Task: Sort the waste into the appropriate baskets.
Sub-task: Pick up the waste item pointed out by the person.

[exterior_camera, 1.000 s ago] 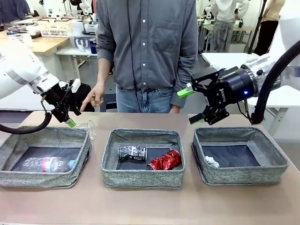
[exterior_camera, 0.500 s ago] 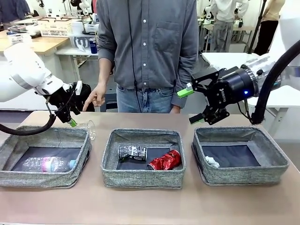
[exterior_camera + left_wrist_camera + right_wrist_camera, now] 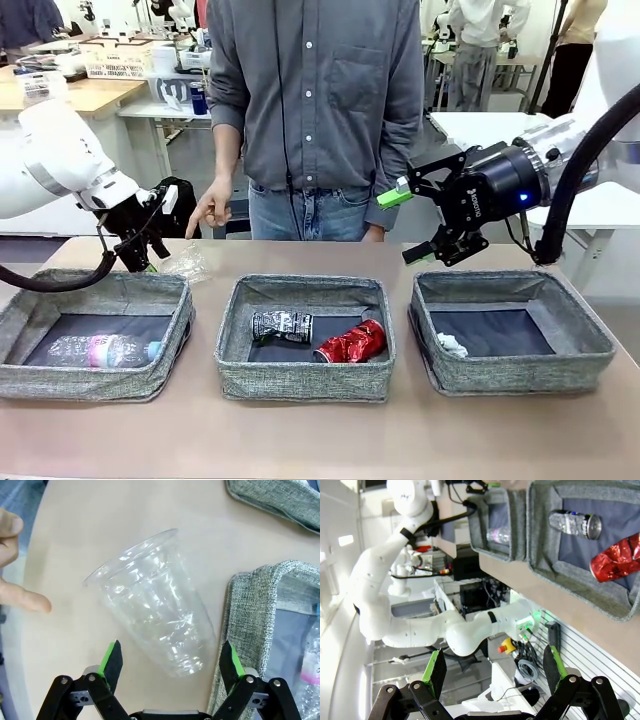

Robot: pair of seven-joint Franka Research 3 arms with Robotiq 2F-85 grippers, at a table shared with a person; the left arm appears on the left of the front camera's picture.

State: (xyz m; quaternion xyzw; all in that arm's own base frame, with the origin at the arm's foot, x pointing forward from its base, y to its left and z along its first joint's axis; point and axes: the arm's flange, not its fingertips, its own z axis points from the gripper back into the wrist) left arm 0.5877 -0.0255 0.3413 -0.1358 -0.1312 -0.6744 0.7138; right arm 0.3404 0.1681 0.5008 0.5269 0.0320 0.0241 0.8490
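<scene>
A clear plastic cup (image 3: 187, 263) lies on its side on the table behind the left basket (image 3: 90, 382). My left gripper (image 3: 135, 255) is open beside it. In the left wrist view the cup (image 3: 150, 620) has its base between my spread fingers (image 3: 111, 660), untouched by the pads. The clear bottle (image 3: 105, 350) with a pink label lies in the left basket. In the middle basket (image 3: 300, 380) are a dark patterned can (image 3: 282, 326) and a red can (image 3: 352, 342). A white paper wad (image 3: 452, 345) lies in the right basket (image 3: 520, 375). My right gripper (image 3: 410, 225) hangs open and empty above that basket's far left corner.
A person stands at the far edge, one hand (image 3: 212, 208) hovering just behind the cup; its fingers (image 3: 17, 587) show close to the cup's rim. Bare tabletop (image 3: 320, 440) runs along the front of the baskets.
My left gripper has lowered a little, and the cup now lies just off its fingertips. The person's hand has shifted slightly to the right. The right arm has not moved.
</scene>
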